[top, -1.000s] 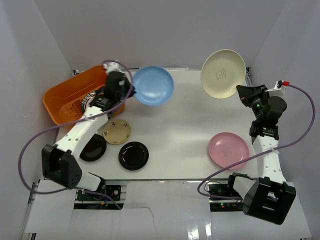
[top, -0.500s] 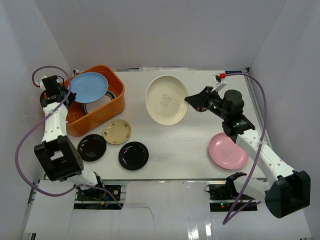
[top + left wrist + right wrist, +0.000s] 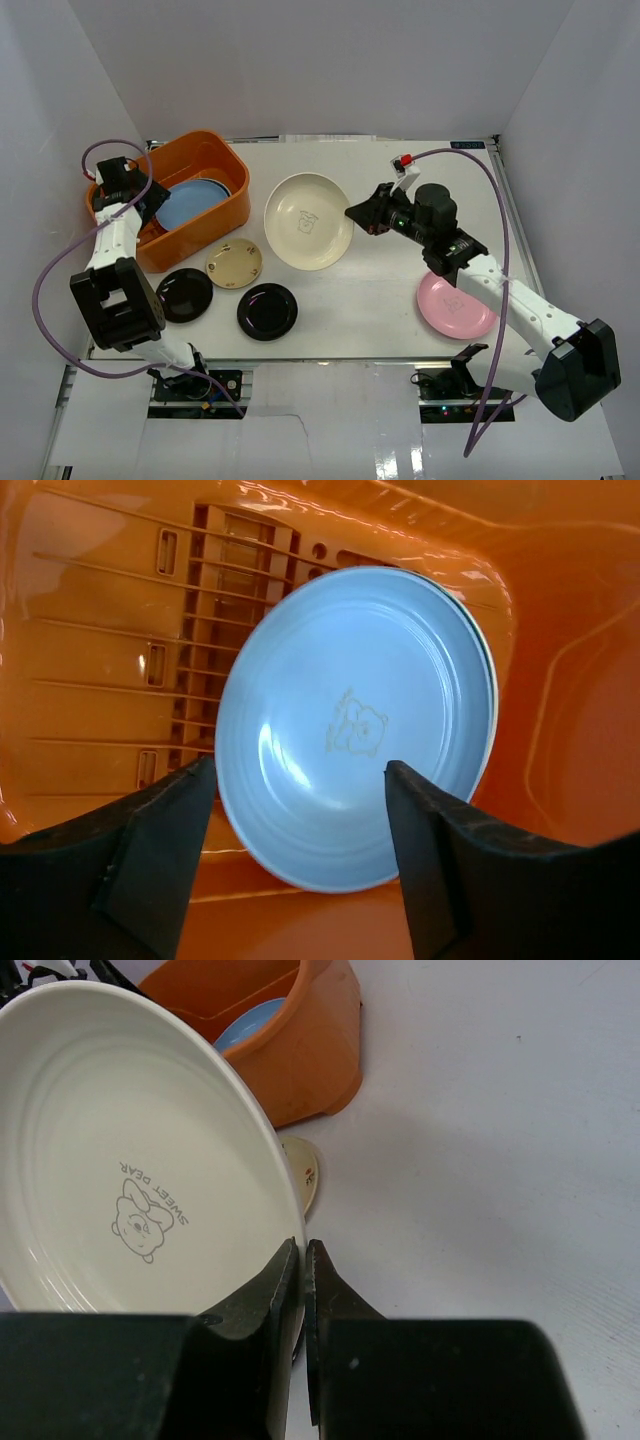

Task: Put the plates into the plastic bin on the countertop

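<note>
The light blue plate point(image 3: 193, 203) lies flat inside the orange plastic bin point(image 3: 222, 214) at the back left of the countertop point(image 3: 380, 280). My left gripper point(image 3: 133, 197) hovers over it, open, and in the left wrist view its fingers straddle the blue plate point(image 3: 355, 725) without touching. My right gripper point(image 3: 352, 214) is shut on the rim of the cream plate point(image 3: 305, 220), held tilted in the air just right of the bin. The right wrist view shows the jaws pinching the cream plate point(image 3: 120, 1160). A pink plate point(image 3: 455, 305) rests at the right.
A tan plate point(image 3: 234, 263) and two black plates point(image 3: 186, 295) point(image 3: 267, 311) lie in front of the bin. The bin's slotted bottom point(image 3: 100, 600) shows beside the blue plate. White walls enclose the counter on three sides.
My left gripper has opened and let go of the blue plate, which now rests in the bin. My right arm has carried the cream plate further left toward the bin.
</note>
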Tool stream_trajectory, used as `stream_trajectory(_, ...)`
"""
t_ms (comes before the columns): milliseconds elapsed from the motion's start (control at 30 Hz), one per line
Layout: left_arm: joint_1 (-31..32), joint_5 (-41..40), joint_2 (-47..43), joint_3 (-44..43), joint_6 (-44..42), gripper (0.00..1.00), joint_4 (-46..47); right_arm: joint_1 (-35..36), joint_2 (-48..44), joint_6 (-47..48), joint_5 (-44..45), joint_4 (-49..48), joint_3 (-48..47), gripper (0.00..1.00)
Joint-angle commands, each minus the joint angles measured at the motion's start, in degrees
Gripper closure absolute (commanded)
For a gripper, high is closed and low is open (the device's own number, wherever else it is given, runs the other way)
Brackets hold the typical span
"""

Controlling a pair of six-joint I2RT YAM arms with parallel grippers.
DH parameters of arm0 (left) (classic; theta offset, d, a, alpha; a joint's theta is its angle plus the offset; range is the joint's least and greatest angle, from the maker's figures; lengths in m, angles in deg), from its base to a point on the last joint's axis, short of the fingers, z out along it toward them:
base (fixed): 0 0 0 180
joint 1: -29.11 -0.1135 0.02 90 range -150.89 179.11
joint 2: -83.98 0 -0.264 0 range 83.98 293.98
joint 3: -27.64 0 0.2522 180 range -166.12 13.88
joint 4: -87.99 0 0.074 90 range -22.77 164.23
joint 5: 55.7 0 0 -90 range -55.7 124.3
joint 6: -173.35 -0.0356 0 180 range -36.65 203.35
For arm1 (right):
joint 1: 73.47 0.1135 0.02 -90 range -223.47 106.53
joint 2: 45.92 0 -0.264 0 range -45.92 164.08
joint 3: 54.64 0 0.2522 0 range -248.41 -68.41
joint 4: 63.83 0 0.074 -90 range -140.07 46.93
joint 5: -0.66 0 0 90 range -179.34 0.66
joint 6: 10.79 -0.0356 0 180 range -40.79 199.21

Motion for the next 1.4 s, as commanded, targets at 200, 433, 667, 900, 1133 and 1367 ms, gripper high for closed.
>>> stream_trajectory(200,1.91,10.01,-17.13,1.58,3.65,0.18,4.43,1.81,1.59,2.73,3.13,1.65,-1.62,0.92)
stream_trajectory(433,24.93,20.83,-39.03,18.45,3.48,0.22,10.94,1.99,5.63,4.23,2.69,3.67,-2.59,0.92)
stream_trajectory(667,34.18,26.46,-37.38,24.26,0.5,0.21,11.55,2.87,8.01,4.58,1.99,4.55,-4.26,0.92)
stream_trajectory(900,37.61,21.03,-32.0,23.3,-3.11,0.39,10.42,3.31,8.63,4.49,2.6,4.47,-4.0,0.92)
stream_trajectory(1133,38.22,17.68,-32.36,22.94,-1.89,1.0,11.2,3.31,7.23,5.54,3.31,6.22,-3.99,0.76)
stream_trajectory(1367,37.44,5.04,-27.53,11.71,-1.97,1.0,5.68,3.22,-0.33,10.28,8.56,13.16,-2.42,0.21)
